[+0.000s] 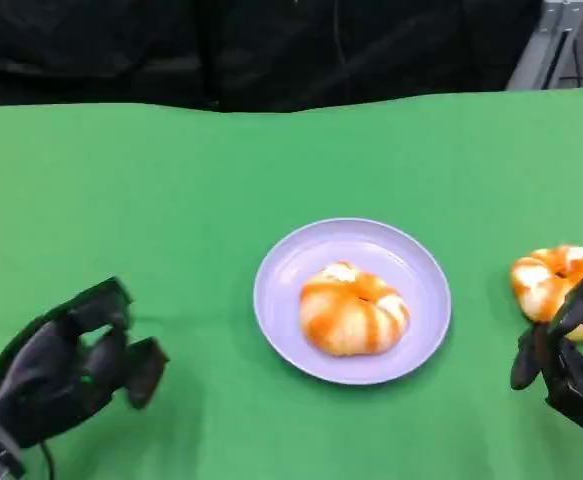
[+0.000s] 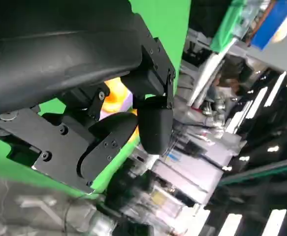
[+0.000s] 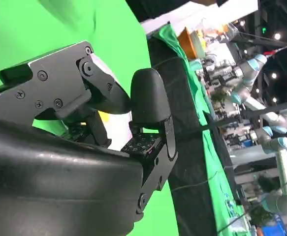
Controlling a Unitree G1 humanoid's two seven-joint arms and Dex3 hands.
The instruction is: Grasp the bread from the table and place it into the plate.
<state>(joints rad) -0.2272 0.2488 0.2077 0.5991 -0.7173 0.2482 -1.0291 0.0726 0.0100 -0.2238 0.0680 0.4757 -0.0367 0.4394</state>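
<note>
Green-covered bench (image 1: 171,200) w/ a lavender plate (image 1: 281,290) as landmark, head view. One orange-and-white glazed bun (image 1: 353,309) already sits in the plate, a bit toward its near side. A second bun (image 1: 551,278), same colouring, lies on the bench well to the right of the plate, apart from it, not yet moved.

Left hand (image 1: 71,370) hangs over the bench well left of the plate and nearer the robot, fingers nearly closed, holding nothing. Right hand (image 1: 571,360) hovers just on the near side of the second bun, fingers nearly closed, around no object; it overlaps the bun's near edge in the pic, but contact can't be told. In the right wrist view the right hand's fingers (image 3: 148,105) are nearly closed w/ a pale and yellow patch showing behind them, prob. the bun.

Handling, as judgement: bun looks light, soft, springy, glaze perhaps a little slick; squeezes easily, so a gentle wrap across its widest part from above, fingers on opposite sides, seems best. Room in the plate is tight beside the first bun.

No brand, label or legible writing seen anywhere.
</note>
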